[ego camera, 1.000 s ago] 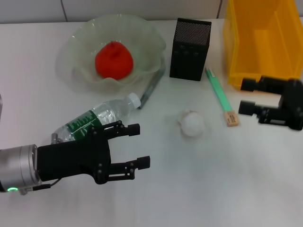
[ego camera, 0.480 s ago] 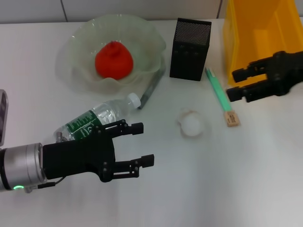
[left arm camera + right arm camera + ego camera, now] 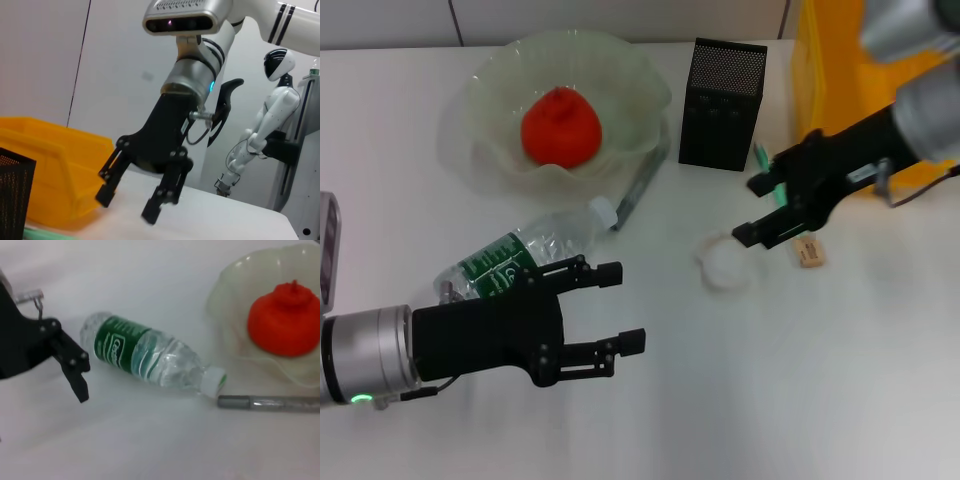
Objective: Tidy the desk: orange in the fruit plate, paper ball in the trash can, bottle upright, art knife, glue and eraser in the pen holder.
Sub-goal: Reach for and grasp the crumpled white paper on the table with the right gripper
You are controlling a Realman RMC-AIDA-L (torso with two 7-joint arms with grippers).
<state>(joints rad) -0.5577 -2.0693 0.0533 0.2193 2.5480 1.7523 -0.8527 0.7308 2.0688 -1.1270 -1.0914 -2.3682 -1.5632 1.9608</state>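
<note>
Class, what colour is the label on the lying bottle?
Dark green with white print, on the bottle; clearest in the right wrist view.

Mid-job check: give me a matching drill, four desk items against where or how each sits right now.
Items:
1. orange
2. bottle
3. paper ball
4. eraser

States:
A. lying on its side by the left hand
B. in the fruit plate
C. on the desk beside the green art knife
D. on the desk just off the right hand

Pairs: 1-B, 2-A, 3-D, 4-C
</note>
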